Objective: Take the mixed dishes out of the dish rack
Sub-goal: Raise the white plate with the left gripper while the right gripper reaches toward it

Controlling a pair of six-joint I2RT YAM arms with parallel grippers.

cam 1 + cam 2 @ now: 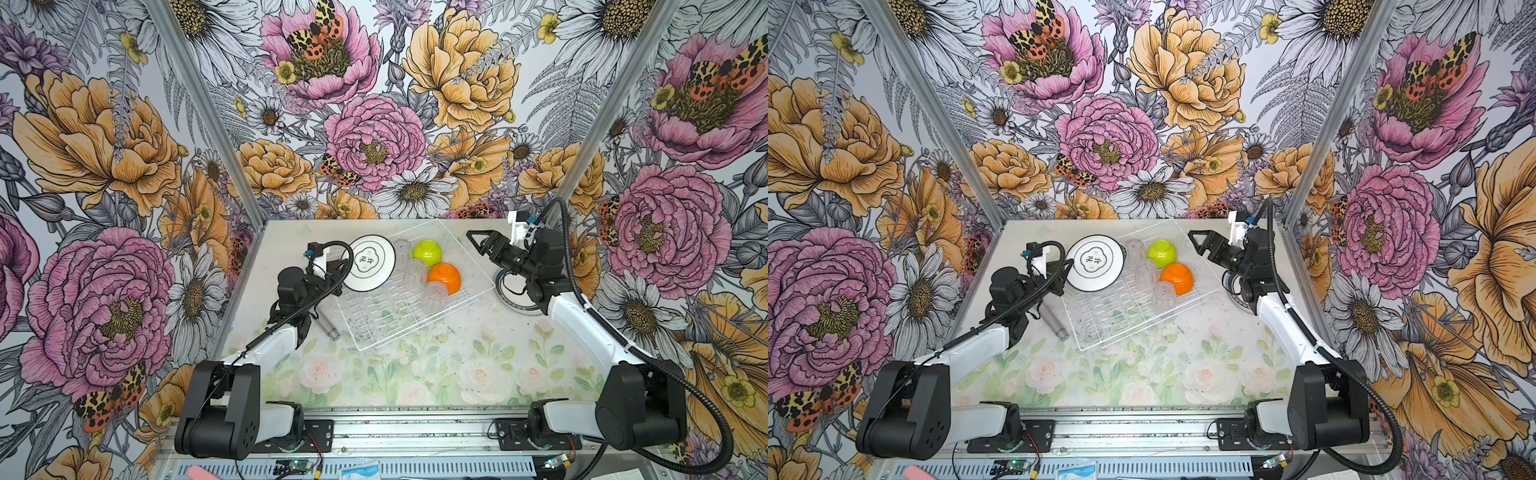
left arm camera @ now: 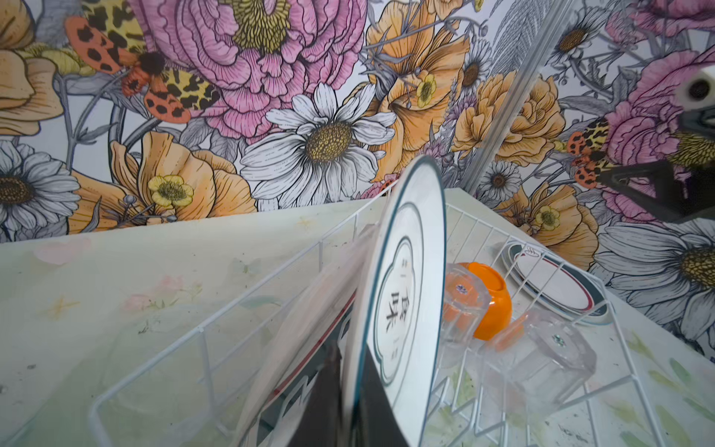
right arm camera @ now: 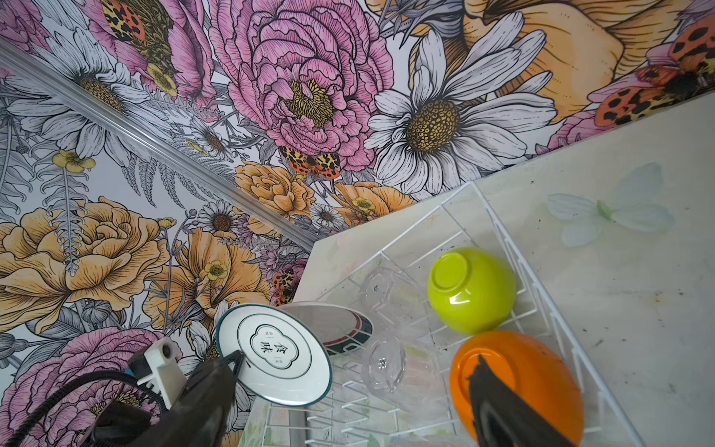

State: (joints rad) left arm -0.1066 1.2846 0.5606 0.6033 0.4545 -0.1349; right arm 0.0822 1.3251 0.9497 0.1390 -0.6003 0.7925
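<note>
White plate (image 1: 370, 262) at the dish rack's (image 1: 409, 332) left end is pinched by the left end effector (image 2: 350, 391); the right end effector (image 1: 476, 243) hovers spread by the rack's right edge.

The left tool (image 2: 350, 387) runs off the picture's edge in its wrist view. Just beside it, a second plate (image 2: 305, 321) behind the dark-rimmed plate (image 2: 406, 271) is blurred. Behind the right tool (image 1: 476, 245), the right arm (image 1: 540, 282) half hides a third plate (image 1: 510, 289).
</note>
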